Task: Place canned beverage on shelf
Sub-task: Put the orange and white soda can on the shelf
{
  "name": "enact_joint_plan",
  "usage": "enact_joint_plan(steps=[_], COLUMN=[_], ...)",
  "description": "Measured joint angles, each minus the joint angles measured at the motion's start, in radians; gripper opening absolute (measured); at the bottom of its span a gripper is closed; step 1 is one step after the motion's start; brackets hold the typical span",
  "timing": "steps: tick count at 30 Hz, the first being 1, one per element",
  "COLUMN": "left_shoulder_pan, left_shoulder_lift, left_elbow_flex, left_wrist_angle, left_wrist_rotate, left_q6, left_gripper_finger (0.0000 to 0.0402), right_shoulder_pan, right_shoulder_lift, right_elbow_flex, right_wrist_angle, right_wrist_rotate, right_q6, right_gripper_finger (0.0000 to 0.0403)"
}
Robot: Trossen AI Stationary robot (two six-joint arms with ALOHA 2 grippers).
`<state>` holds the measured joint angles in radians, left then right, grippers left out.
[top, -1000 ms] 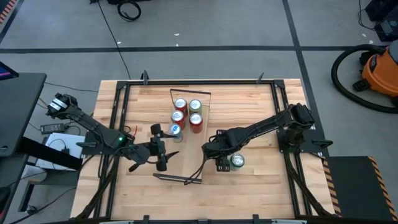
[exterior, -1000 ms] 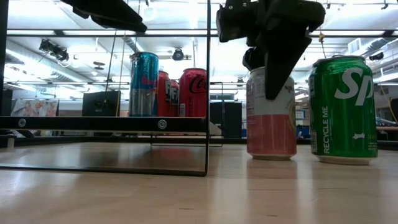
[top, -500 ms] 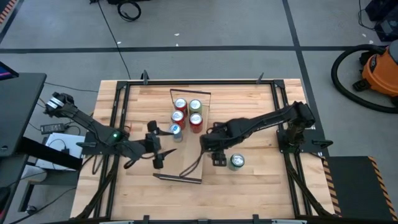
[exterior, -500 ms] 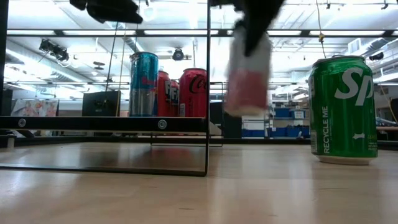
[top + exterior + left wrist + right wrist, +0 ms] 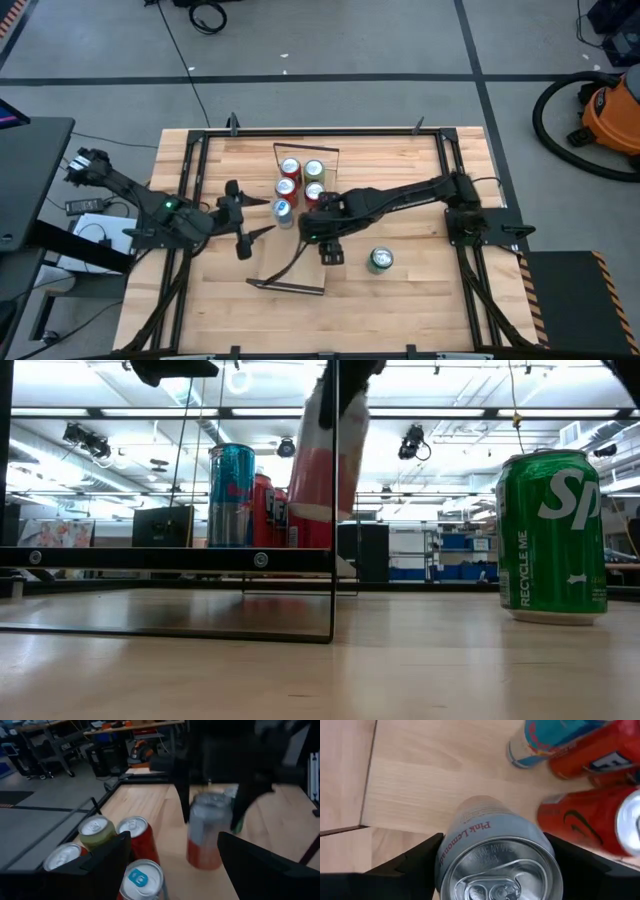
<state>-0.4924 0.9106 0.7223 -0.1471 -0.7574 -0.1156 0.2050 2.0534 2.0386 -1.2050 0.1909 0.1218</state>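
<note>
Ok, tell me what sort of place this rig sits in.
Probably a robotics lab or workshop: an orange shop vacuum stands on the grey taped floor, and benches and shelving fill the room behind under rows of ceiling lights.

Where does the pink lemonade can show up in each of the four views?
High view: hidden under the right gripper, beside the cans on the shelf.
Low view: pink lemonade can top centre, lifted.
Left wrist: centre.
Right wrist: bottom centre.
Shared landmark: blue can.

Right pincer (image 5: 322, 232) reaching toward table centre, fingers clamped, left pincer (image 5: 243, 214) hovering spread, empty
</note>
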Motion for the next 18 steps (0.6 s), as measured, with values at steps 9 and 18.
enact_joint_plan(steps=[9, 18], left_shoulder_pan=[0.021, 0.017], left_shoulder_lift=[-0.050, -0.050], left_elbow_flex=[0.000, 0.000], left_wrist_angle=[-0.006, -0.017], left_wrist_rotate=[-0.002, 0.001], left_q6=[0.026, 0.026], left_gripper_finger=[0.0309, 0.0309], right_shoulder_pan=[-0.059, -0.114], right_shoulder_lift=[0.148, 0.156], right_elbow_flex=[0.205, 0.209], right_wrist_angle=[-0.092, -0.095], right_wrist_rotate=[-0.001, -0.064], right_q6=[-0.071, -0.066], right_gripper_finger=[0.0319, 0.0321])
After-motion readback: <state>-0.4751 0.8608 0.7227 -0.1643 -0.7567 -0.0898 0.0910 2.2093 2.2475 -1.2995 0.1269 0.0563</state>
